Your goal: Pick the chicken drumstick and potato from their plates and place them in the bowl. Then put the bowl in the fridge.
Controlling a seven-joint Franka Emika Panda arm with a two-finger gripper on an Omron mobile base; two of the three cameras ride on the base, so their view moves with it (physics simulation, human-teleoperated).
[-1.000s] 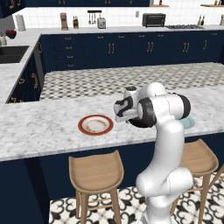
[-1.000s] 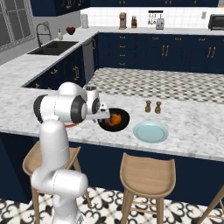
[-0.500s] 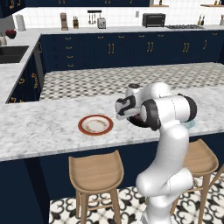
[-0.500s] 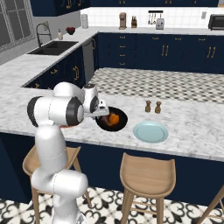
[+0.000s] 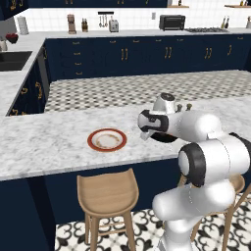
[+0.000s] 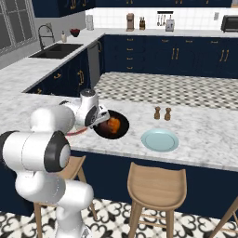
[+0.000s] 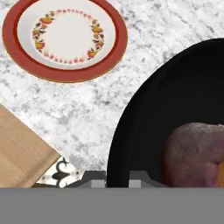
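Claw (image 7: 117, 178) at the left rim of the black bowl (image 7: 144, 118) — tips straddle the wall, pinching it. Bowl is held just above the marble counter (image 5: 49, 142). Inside: potato (image 7: 194, 153), with the orange drumstick (image 6: 113, 124) against it. Red-rimmed plate (image 5: 107, 140) near, to the left; blue-green plate (image 6: 160, 140) just right of bowl.

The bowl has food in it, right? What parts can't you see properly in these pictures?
- Bowl, left base view: the arm covers most of it and all the food.
- Chicken drumstick, right base view: a small orange blob, shape unclear.
- Potato, hand view: cut off by the grey band.
- Gripper, hand view: fingertips barely peek up, so open or shut is unclear.
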